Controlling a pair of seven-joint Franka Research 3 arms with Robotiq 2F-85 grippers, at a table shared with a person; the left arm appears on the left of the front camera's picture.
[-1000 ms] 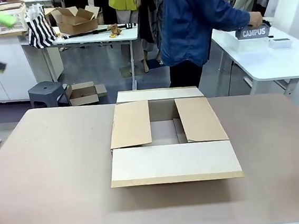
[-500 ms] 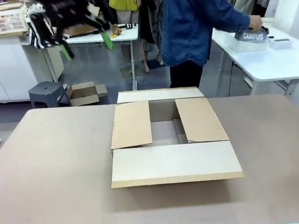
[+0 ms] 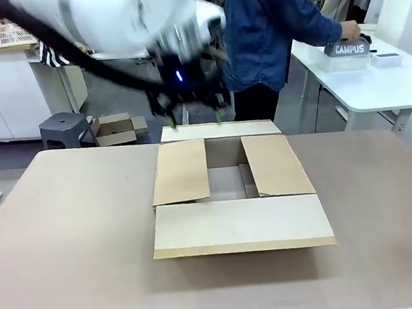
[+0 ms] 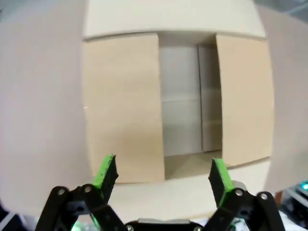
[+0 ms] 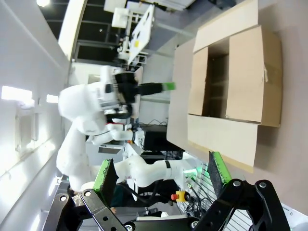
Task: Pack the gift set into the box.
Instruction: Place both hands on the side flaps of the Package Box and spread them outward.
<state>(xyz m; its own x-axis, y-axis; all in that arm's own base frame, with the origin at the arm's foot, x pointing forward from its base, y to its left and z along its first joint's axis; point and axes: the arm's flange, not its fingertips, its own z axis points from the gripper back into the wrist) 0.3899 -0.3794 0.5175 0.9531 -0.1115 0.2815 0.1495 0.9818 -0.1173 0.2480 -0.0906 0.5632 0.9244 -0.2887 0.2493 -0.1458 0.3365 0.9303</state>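
The box (image 3: pixel 235 195) is a brown cardboard carton in the middle of the table. Its four flaps are partly spread and the inside shows through the gap. My left gripper (image 3: pixel 193 116) hangs open, motion-blurred, above the box's far flap. From its wrist I look down on the box (image 4: pixel 120 96) between its spread green fingers (image 4: pixel 106 171). My right gripper (image 5: pixel 161 172) is open and holds nothing, well away from the box (image 5: pixel 245 82). The gift set is not on my table. At a side table, a person's hand rests on a dark CAMPUS item (image 3: pixel 347 47) on a pale tray.
The person in a blue jacket (image 3: pixel 266 24) stands behind the table's far edge, turned toward the white side table (image 3: pixel 375 87) at right. A grey stool (image 3: pixel 65 128) and a small open carton (image 3: pixel 116 128) sit on the floor beyond the far left.
My left arm swept in from the upper left and down to the middle, now above the box's far flap. The box has not moved. The person's hand stays at the side table.
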